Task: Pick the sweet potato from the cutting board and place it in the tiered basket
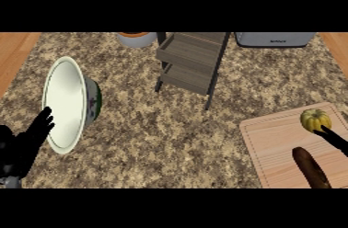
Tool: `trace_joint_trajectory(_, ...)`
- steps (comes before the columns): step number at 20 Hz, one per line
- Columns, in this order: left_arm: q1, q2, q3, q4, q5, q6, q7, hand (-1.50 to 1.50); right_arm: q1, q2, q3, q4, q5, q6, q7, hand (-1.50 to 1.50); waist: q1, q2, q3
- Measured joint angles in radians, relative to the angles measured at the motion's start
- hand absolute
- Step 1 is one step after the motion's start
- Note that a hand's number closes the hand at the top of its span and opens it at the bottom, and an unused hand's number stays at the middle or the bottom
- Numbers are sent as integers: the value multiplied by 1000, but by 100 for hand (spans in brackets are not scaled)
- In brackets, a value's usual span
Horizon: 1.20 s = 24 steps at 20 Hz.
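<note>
While the long, dark brown sweet potato (311, 168) lies on the pale wooden cutting board (272, 151) at the lower right of the frame, nothing of the task looks done yet: it has not been lifted, and from where I stand the dark grey tiered basket (190, 61) at the upper middle shows only bare shelves. The robot's right hand (334, 137) comes in at the right edge, only straight dark fingers showing, spread apart and holding nothing, just above the sweet potato and close under a yellow ribbed squash (316, 120) that shares the board. The left hand (27, 142) rests at the lower left, fingers up and relaxed, beside a large white bowl with a green outside (68, 105) on the speckled stone counter (170, 144). I'd judge the whole job remains: closing on the sweet potato, lifting it, carrying it across the counter toward the upper middle and setting it on a basket shelf. The squash sits near enough to get nudged.
</note>
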Motion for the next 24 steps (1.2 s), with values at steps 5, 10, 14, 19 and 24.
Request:
trace_joint_trajectory(5, 15, -27, 14, -16, -30, -11, 0, 0, -55, 47, 12, 69, 59, -12, -9, -150, 2, -2, -2)
trace_joint_trajectory(10, 24, -52, 27, -14, -55, -23, -7, 0, -42, 88, 16, 80, 102, -35, -26, -150, 0, -3, -3)
trace_joint_trajectory(14, 33, -60, 36, -55, -62, -28, 23, 0, -30, 112, 31, 118, 141, -68, -58, -150, 1, -4, -5)
trace_joint_trajectory(19, 25, -71, 50, -35, -75, -37, 3, 0, -42, 115, 53, 139, 175, -97, -128, 150, 0, -8, -12)
trace_joint_trajectory(24, 45, -89, 46, -69, -90, -28, 21, 0, -30, 126, 47, 143, 187, -173, -221, 150, 0, -11, -14)
